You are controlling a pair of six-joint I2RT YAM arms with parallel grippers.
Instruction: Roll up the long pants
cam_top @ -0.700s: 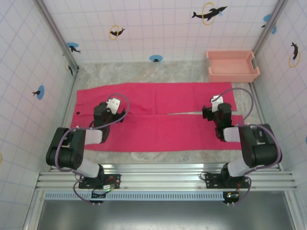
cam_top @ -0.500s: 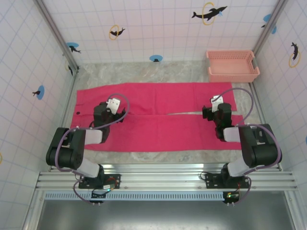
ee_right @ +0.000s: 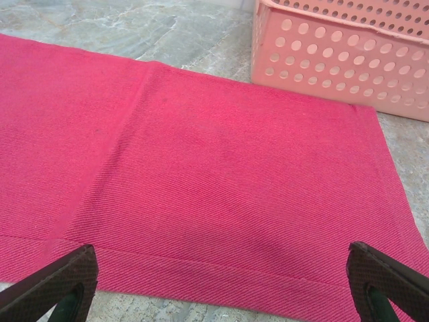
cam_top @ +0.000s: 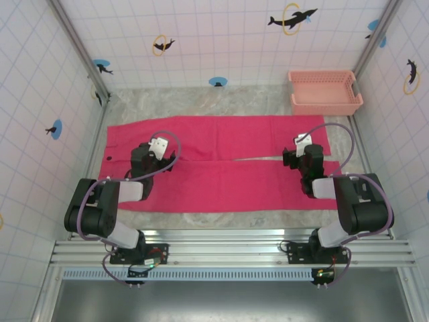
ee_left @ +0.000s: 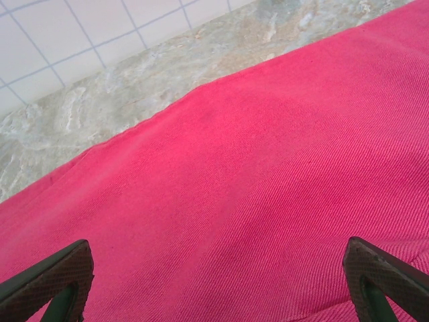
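Note:
The long pants [cam_top: 221, 161] lie flat across the marble table, magenta-red, waist at the left, the two legs running right with a thin gap between them. My left gripper [cam_top: 153, 155] hovers over the waist end; its wrist view shows the pants [ee_left: 255, 201] close below wide-apart dark fingertips [ee_left: 60, 275], nothing between them. My right gripper [cam_top: 303, 155] stands open over the leg ends. In its wrist view the far leg's hem [ee_right: 221, 261] lies between spread fingertips [ee_right: 382, 278], which hold nothing.
A pale salmon-pink slotted basket [cam_top: 324, 92] stands at the back right, just beyond the leg ends, and its near wall [ee_right: 335, 60] is close ahead of the right gripper. Tiled walls enclose three sides. Bare marble [cam_top: 221, 100] lies behind the pants.

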